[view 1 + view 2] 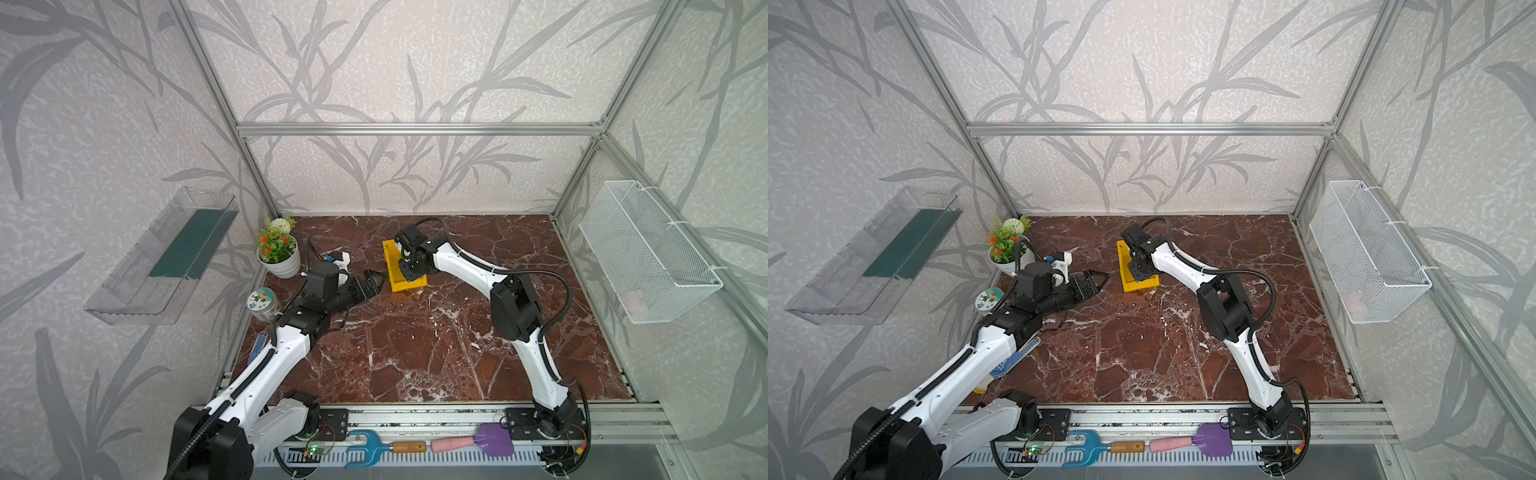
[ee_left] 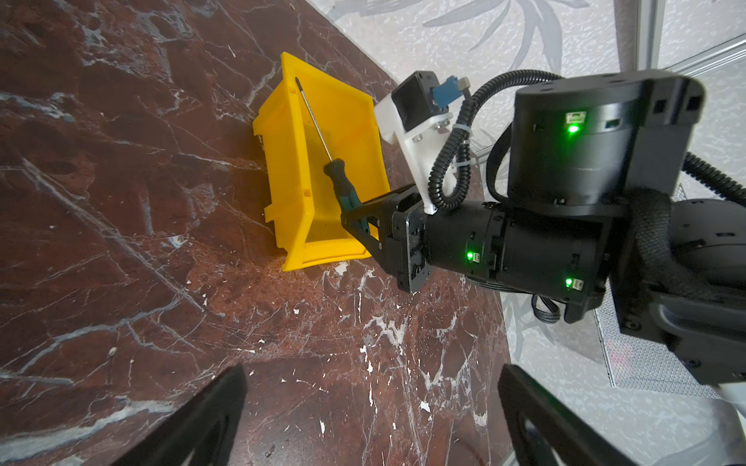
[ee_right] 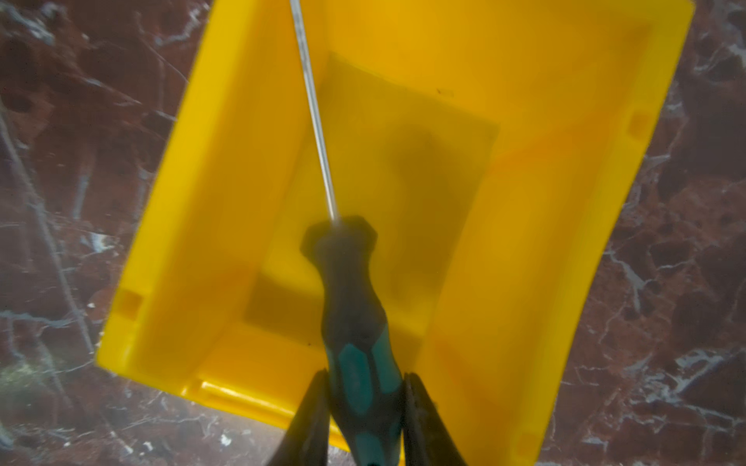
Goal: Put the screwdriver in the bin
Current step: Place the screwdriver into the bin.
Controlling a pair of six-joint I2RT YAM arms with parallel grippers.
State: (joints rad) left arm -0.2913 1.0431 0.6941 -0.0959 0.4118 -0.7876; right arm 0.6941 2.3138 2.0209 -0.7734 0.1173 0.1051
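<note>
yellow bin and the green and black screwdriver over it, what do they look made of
Yellow rectangular bin: moulded plastic by the look, smooth, faintly glossy, with moulded notches in its walls. Green-and-black screwdriver: thin, shiny shaft looks like bare metal; handle probably plastic with matt, perhaps rubbery, black parts.

potted plant (image 1: 278,253), round tin (image 1: 262,302), blue fork (image 1: 365,449), purple trowel (image 1: 493,442), wire basket (image 1: 648,257)

I see pale wallpaper (image 1: 395,62) with grey leaf sprays on every wall, framed by aluminium rails (image 1: 415,129). My counter (image 1: 415,345) is red-brown marble, white-veined, evenly lit. A clear tray (image 1: 137,286) hangs on the side wall left of my left gripper (image 1: 376,283), and a white mesh basket (image 1: 648,266) hangs on the side wall right of my right gripper (image 2: 350,213).
</note>
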